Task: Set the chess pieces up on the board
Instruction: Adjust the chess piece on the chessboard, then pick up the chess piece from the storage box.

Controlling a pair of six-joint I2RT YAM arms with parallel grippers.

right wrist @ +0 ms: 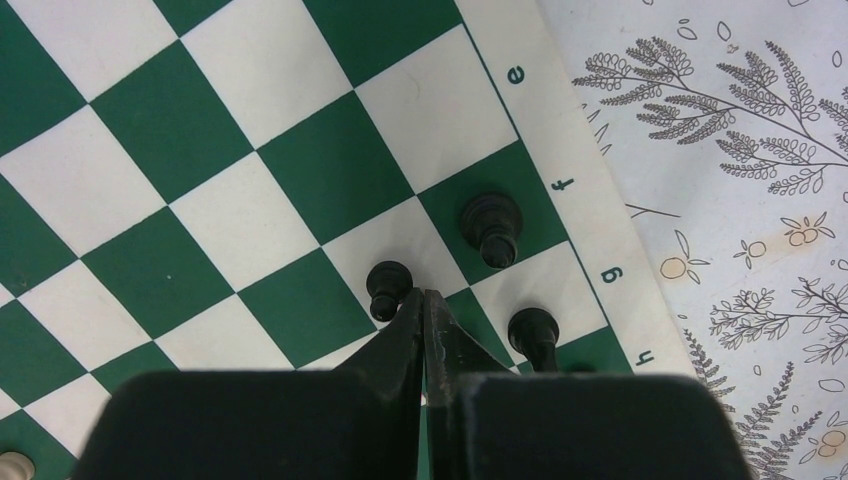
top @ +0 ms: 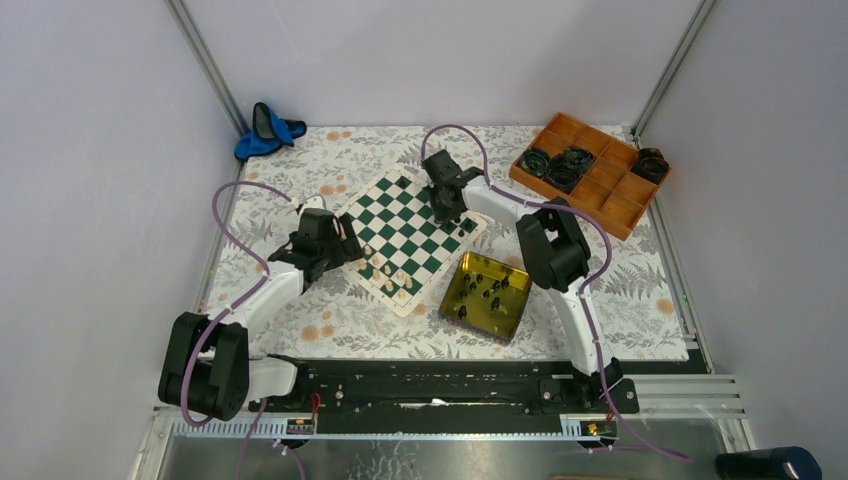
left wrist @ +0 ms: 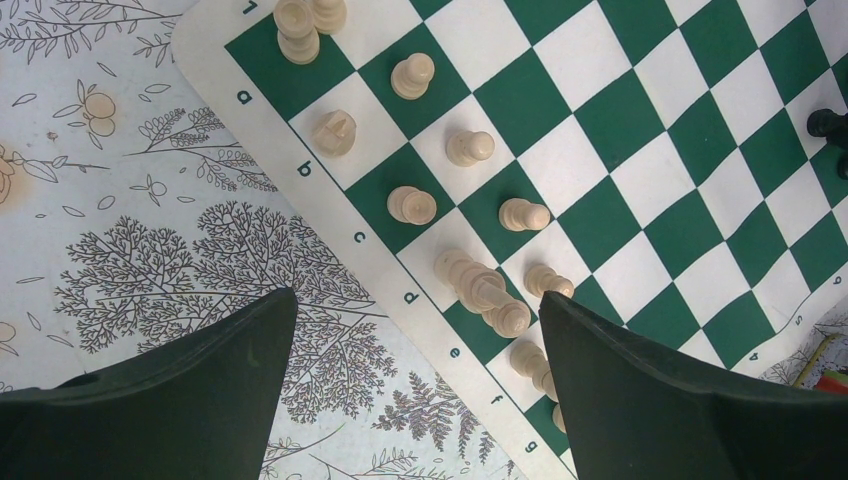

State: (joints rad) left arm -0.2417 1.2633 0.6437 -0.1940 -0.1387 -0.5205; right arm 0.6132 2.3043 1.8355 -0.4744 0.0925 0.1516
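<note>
White pieces point(left wrist: 470, 148) crowd one board point(left wrist: 620, 120) edge; few black pieces point(right wrist: 491, 228) stand, most lie in the tin point(top: 518, 302). Left gripper point(left wrist: 418, 297) open, right gripper point(right wrist: 424, 298) closed, empty.

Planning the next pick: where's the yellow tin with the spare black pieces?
Top view: the yellow tin lies just right of the board, beside the right arm elbow.

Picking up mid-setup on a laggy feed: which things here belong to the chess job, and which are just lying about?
Job: board; cream pieces on it; black pieces at the opposite edge, more in the yellow tin.
Lying about: orange compartment tray with black coils; blue item at the far left corner.
</note>
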